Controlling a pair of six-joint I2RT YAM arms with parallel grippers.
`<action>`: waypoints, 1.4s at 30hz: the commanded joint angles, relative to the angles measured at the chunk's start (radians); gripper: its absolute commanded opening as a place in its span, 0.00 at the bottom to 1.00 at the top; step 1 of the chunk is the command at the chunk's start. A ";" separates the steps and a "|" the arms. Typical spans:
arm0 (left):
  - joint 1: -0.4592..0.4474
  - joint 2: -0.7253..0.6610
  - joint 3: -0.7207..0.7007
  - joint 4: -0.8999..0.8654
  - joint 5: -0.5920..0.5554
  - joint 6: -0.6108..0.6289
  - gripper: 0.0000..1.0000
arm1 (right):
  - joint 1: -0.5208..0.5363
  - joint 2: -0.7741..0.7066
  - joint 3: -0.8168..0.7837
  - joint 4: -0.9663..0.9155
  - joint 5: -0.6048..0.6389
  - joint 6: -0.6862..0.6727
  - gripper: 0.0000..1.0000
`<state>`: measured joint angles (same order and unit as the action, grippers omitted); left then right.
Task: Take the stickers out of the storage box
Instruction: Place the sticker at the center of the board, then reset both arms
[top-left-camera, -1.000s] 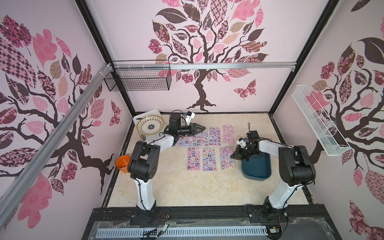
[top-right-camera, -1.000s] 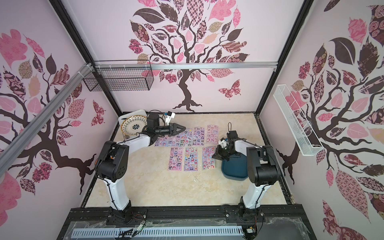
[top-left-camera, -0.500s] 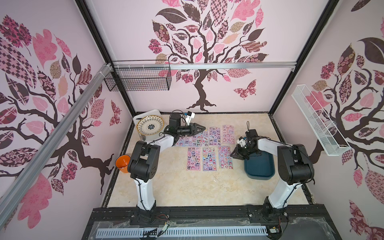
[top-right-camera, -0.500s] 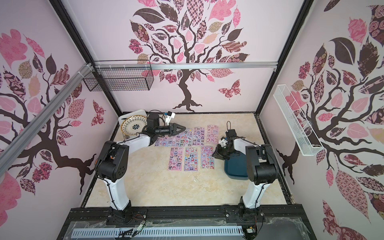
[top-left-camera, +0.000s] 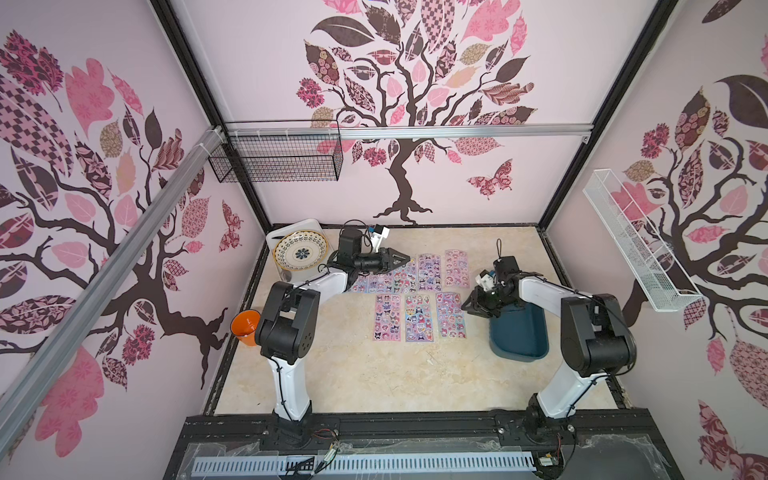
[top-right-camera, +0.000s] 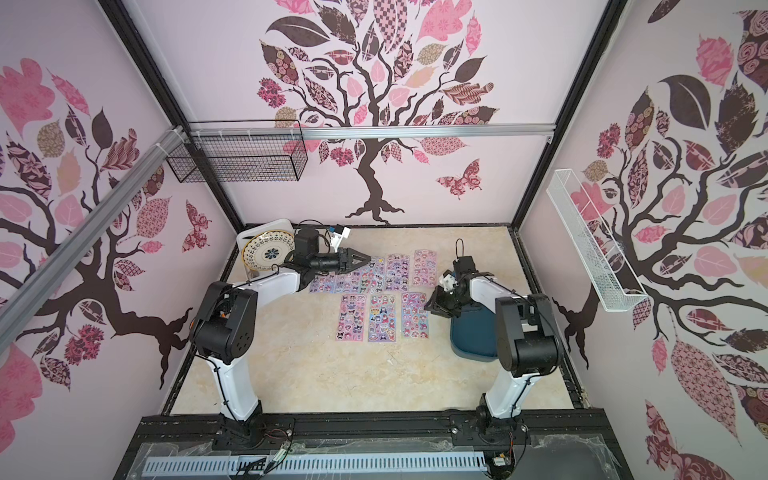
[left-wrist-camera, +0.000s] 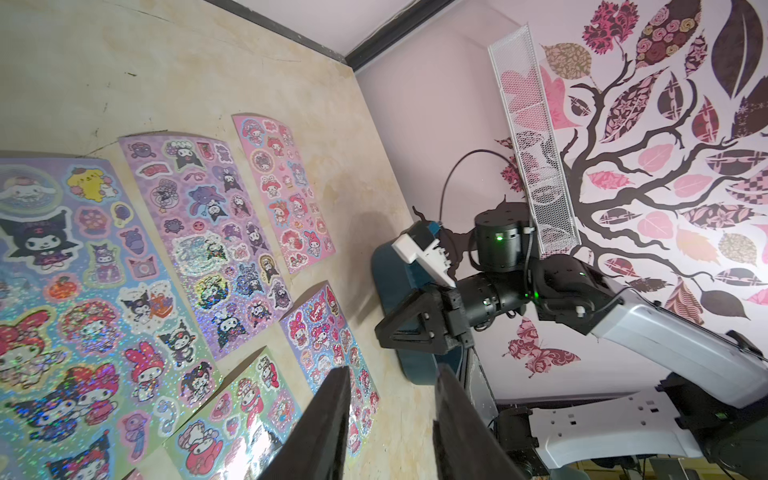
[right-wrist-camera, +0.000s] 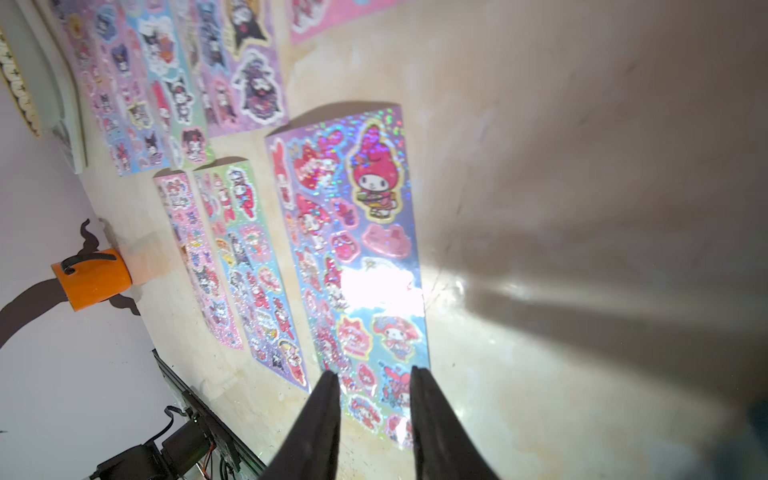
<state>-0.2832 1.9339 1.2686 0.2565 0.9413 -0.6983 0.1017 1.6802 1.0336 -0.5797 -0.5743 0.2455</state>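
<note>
The storage box (top-left-camera: 519, 336) stands on the table (top-left-camera: 374, 374), its far end hidden under the right arm. The stickers (top-left-camera: 419, 299) are outside the box, lying flat on the table to its left in two rows. Three sheets lie side by side level with the box. Five more form a row farther back than the box's far end. One back sheet is partly covered by the left arm.

The right gripper (top-left-camera: 467, 305) hangs at the box's far left corner and points away from the box, over the end of the nearest sheet (top-left-camera: 450, 313). In the right wrist view its fingers (right-wrist-camera: 328, 415) stand a narrow way apart. The glittery sheet shows through the gap below them and nothing sits between them. Whether the tips touch the sheet cannot be told.

The left gripper (top-left-camera: 401, 261) is well apart from the box, up over the back row of sheets, pointing toward the box's side of the table. In the left wrist view its fingers (left-wrist-camera: 328, 424) are parted by a moderate gap with nothing in it.

Farther left of the box, beyond the sheets, a patterned plate (top-left-camera: 300, 252) lies on a white tray (top-left-camera: 286, 230) at the back. An orange cup (top-left-camera: 245, 327) stands by the left wall.
</note>
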 joint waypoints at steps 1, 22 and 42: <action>0.053 -0.059 -0.019 -0.066 -0.055 0.076 0.39 | 0.006 -0.111 0.033 -0.012 0.020 -0.017 0.34; 0.411 -0.480 -0.405 -0.175 -0.628 0.275 0.70 | -0.063 -0.476 0.008 0.173 0.623 -0.084 0.89; 0.480 -0.581 -0.787 0.276 -1.004 0.450 0.98 | -0.071 -0.345 -0.623 1.195 0.811 -0.237 0.95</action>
<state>0.1940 1.3880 0.5224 0.3664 -0.0795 -0.3294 0.0288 1.2991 0.4572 0.3893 0.2623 0.0593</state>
